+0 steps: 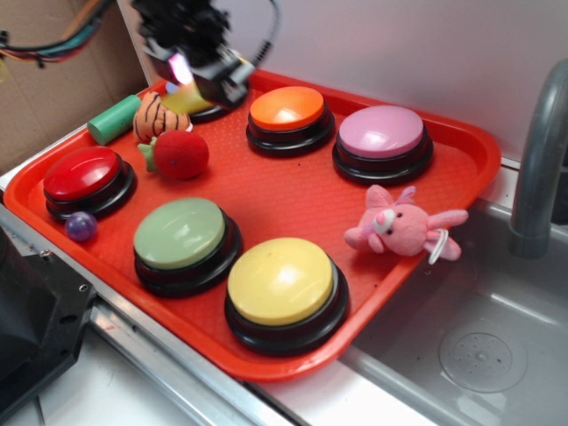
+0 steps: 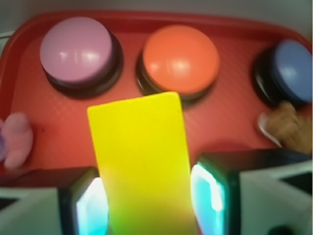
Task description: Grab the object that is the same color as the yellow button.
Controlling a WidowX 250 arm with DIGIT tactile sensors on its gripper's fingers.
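**Inspector:** Report your gripper first.

**Arm:** My gripper [image 2: 146,200] is clamped on the wedge [image 2: 139,161]. In the wrist view the yellow block fills the gap between my two fingers [image 2: 217,191], one flat face against each pad. In the exterior view the gripper [image 1: 197,78] sits over the far left corner of the tray [image 1: 293,191], and a sliver of yellow [image 1: 182,102] shows under it. I cannot tell from either view whether the block is clear of the tray floor.

**Inspector:** How do you expect it to handle?

**Arm:** I judge it light, rigid and not fragile. The faces look smooth and glossy, so slipping is the main risk. If the sides taper, a squeeze could push it out of the jaws. The best hold is across the two broad parallel faces, well down its length.

**Inspector:** And the tray contents?

**Arm:** Nearest me is a blue button [image 2: 291,68], with a striped toy [image 1: 158,115], a red ball [image 1: 180,153] and a green cylinder [image 1: 114,119] just beside. Next come the orange button [image 1: 288,114] and pink button [image 1: 382,138]. Further out are the red button [image 1: 86,177], a purple marble [image 1: 81,225], the green button [image 1: 184,240], the yellow button [image 1: 282,288] and a pink rabbit [image 1: 399,226]. A sink [image 1: 484,351] adjoins the tray.
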